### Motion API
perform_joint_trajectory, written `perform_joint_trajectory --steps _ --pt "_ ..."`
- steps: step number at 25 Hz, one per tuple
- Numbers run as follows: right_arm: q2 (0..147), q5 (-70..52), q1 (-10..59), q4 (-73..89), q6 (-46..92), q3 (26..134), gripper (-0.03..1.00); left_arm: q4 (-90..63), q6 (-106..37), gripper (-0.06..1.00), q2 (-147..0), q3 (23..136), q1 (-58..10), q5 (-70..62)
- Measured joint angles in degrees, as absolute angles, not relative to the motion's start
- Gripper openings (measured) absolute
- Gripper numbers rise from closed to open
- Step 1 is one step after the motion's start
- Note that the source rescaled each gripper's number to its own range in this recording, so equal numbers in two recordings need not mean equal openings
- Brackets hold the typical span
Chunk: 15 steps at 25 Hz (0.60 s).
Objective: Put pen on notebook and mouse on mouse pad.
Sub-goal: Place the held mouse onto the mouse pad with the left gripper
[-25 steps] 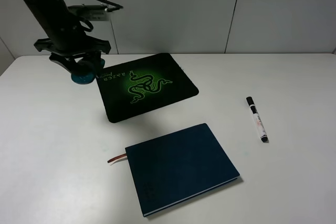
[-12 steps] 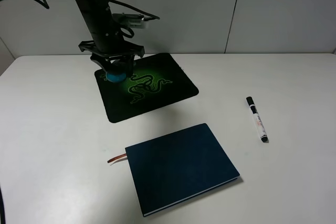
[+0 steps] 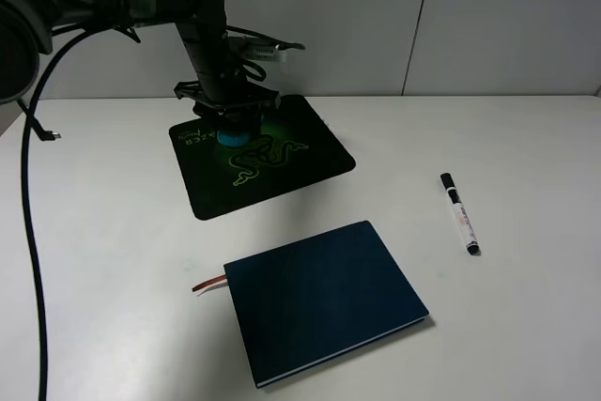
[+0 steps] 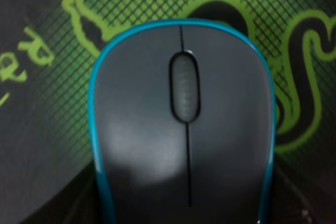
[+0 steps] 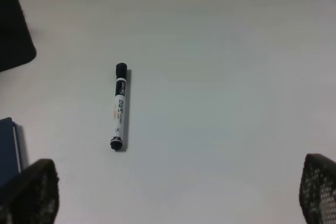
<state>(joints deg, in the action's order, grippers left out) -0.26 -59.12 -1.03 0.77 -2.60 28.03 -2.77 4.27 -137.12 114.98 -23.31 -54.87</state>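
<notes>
The left gripper [image 3: 233,124] held the mouse [image 4: 181,124] low over the mouse pad [image 3: 291,171], so lowering and releasing seemed next; the pen [image 3: 459,213] lay on the table [image 3: 526,326] near the notebook [image 3: 324,298], the right gripper [image 5: 176,187] spread wide.

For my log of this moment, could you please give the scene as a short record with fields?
mouse: gripped over the logo of the pad; whether it touches the pad cannot be told
pad: flat on the table
pen: lying on the table, right of the notebook, apart from it
notebook: closed, nothing on it
left jaws: shut on the mouse
right jaws: open, empty, above the table near the pen
not yet done: pen on notebook
</notes>
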Motion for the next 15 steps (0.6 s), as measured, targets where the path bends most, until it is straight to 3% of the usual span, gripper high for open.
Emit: perform_joint_trajectory --steps 15 --pt "-0.26 -59.12 -1.03 0.77 -2.60 28.03 1.00 -2.77 4.42 0.00 -140.67 115.13 -23.31 -49.77"
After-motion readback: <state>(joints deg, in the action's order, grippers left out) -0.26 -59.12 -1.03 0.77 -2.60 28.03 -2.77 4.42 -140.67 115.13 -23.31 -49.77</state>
